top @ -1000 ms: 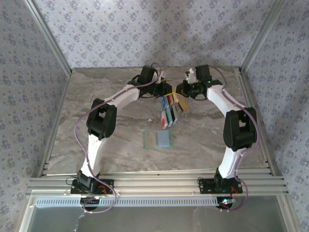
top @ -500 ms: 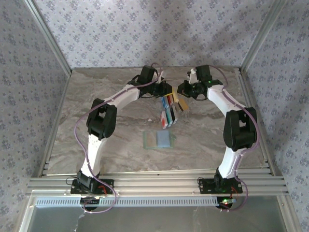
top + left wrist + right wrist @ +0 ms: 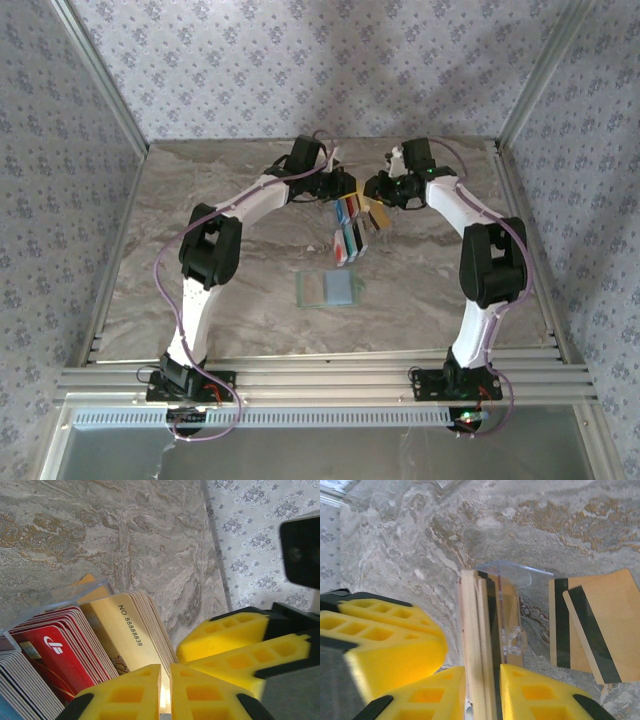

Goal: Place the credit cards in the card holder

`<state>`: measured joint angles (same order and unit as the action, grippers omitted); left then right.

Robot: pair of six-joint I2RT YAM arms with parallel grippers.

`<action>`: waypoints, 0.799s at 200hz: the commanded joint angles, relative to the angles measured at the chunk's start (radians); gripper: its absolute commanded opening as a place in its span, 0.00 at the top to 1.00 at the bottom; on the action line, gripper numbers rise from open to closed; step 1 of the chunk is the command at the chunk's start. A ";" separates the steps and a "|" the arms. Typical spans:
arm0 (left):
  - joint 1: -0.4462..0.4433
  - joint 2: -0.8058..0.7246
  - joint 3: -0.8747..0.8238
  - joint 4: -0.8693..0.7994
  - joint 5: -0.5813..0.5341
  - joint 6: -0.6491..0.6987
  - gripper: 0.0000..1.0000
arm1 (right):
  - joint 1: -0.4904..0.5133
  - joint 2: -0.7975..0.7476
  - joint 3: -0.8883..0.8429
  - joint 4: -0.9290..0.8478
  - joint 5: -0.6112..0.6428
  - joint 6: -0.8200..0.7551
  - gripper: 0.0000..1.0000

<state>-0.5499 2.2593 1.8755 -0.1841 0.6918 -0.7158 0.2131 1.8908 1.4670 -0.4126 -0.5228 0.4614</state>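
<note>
The step in hand looks to be drawing one card out of a packed row. The credit cards (image 3: 350, 228) stand on edge in a clear stand (image 3: 512, 605) at the far middle of the surface (image 3: 232, 307), and both arms meet over it. The left jaws are pressed nearly together and appear to pinch the edge of a tan card (image 3: 125, 635) beside the red cards (image 3: 55, 650); the right jaws stand a little apart on either side of the tan bundle's end, and whether they press on it cannot be told. The card holder (image 3: 316, 290) lies flat nearer the arm bases, well apart from the stand, with a blue card (image 3: 342, 288) on or in it. The next move probably calls for lifting a single card clear of its neighbours, then carrying it to the holder's mouth. The two sets of jaws sit just beside each other, so room there is tight; the back wall (image 3: 320, 70) is near; the surface between stand and holder lies open; loose tan cards (image 3: 595, 625) lie beside the stand.
</note>
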 commanded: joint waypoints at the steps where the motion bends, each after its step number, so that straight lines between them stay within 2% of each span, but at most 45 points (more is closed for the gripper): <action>1: 0.008 -0.015 0.006 -0.006 0.021 0.021 0.88 | 0.005 0.025 0.034 -0.028 -0.013 -0.019 0.73; 58: 0.010 0.002 0.004 -0.012 0.018 0.021 0.88 | 0.008 -0.010 0.014 0.001 -0.051 -0.011 0.77; 78: 0.010 0.010 0.005 -0.011 0.021 0.021 0.88 | 0.008 -0.018 0.009 0.012 -0.060 -0.006 0.81; 135: 0.008 0.030 0.010 -0.012 0.021 0.019 0.87 | 0.008 -0.032 0.003 0.011 -0.051 -0.005 0.89; 160: 0.009 0.037 0.013 -0.012 0.021 0.019 0.87 | 0.008 -0.034 0.004 0.008 -0.046 -0.006 0.89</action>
<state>-0.5495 2.2677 1.8755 -0.1844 0.6918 -0.7158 0.2165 1.8961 1.4723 -0.4011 -0.5568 0.4591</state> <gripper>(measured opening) 0.125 0.109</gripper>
